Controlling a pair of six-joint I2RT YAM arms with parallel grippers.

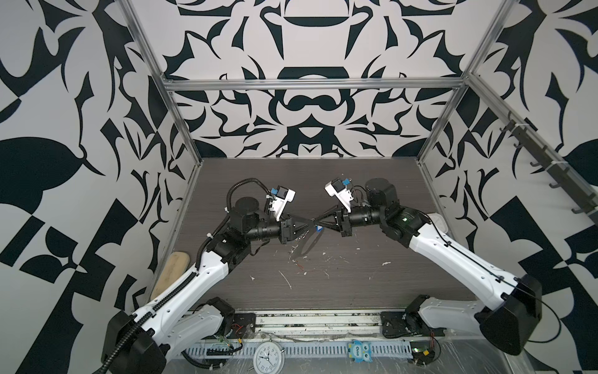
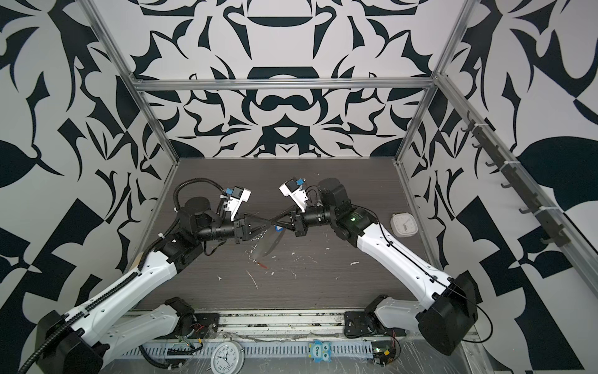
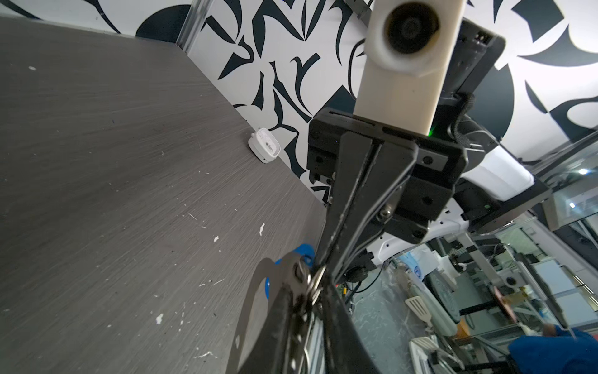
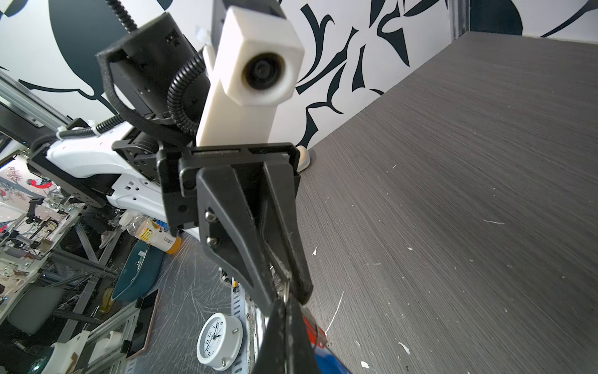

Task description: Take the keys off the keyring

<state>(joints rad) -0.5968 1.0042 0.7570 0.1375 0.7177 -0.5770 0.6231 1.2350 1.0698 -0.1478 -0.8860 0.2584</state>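
Two robot grippers meet tip to tip above the middle of the dark table (image 1: 356, 291). The left gripper (image 1: 308, 225) is still part open, and the right gripper (image 1: 318, 224) has its jaws pinched onto the keyring (image 3: 307, 281), a short chain running left to right between them. The blue key (image 1: 319, 229) hangs just beneath the right tip. A thin red sliver (image 2: 262, 265) hanging below the grippers may be the red key, but it is too small to tell. Open table on both sides leaves room to pull apart.
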